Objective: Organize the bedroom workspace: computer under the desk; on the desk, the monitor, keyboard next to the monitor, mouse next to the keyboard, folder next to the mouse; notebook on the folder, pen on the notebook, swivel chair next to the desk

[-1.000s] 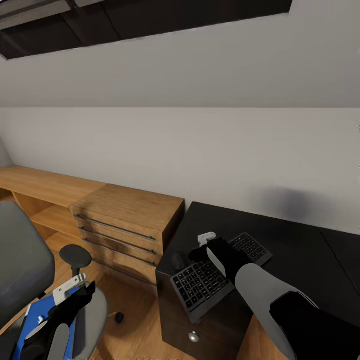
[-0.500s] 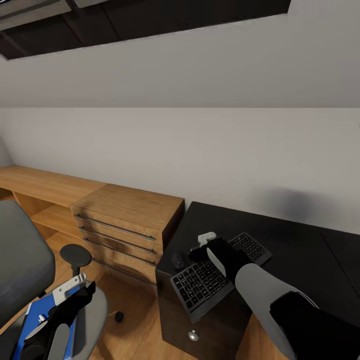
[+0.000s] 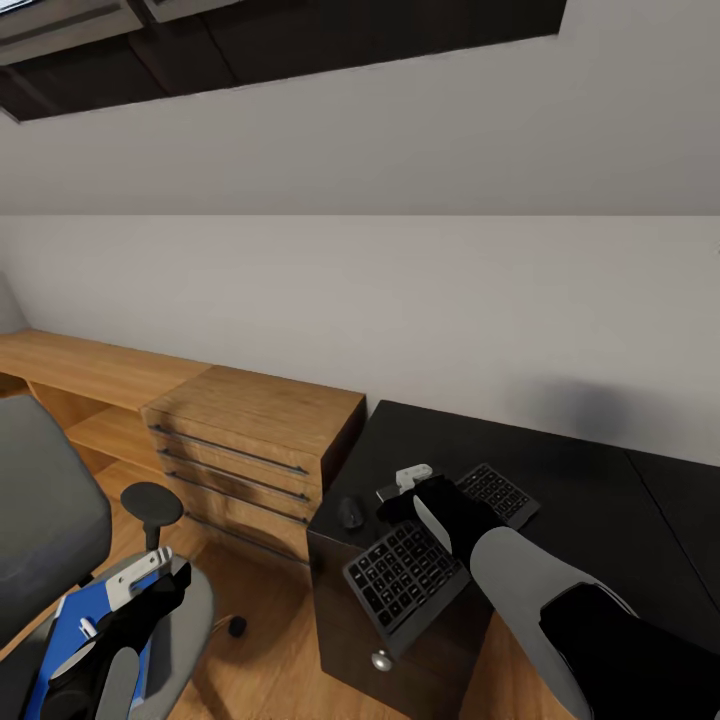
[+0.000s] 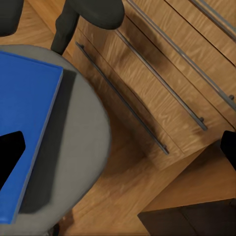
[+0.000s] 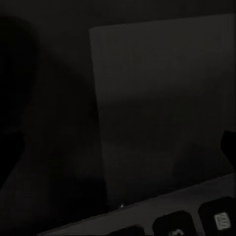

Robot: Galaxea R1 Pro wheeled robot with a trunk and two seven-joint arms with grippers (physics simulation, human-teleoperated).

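Observation:
The black keyboard (image 3: 420,565) lies slantwise on the left end of the black desk (image 3: 590,500), one end jutting over the front edge. My right gripper (image 3: 400,486) rests over its far edge with its fingers (image 5: 229,146) spread and nothing between them; a few keys (image 5: 172,227) show in the right wrist view. The dark mouse (image 3: 350,513) sits just left of it near the desk corner. The blue folder (image 3: 75,625) (image 4: 24,132) lies on the grey swivel chair (image 3: 45,520). My left gripper (image 3: 150,588) hovers open over the seat (image 4: 86,147), beside the folder.
A light wooden chest (image 3: 255,440) (image 4: 167,73) with bar handles stands between chair and desk, joined to a low wooden shelf (image 3: 80,365) along the white wall. The chair's black armrest (image 3: 152,505) stands near my left arm. A round-knobbed drawer (image 3: 381,660) faces me.
The whole view has shifted slightly, so the desk and chest sit a bit further left. Both arms keep their pose. The mouse shows more plainly now.

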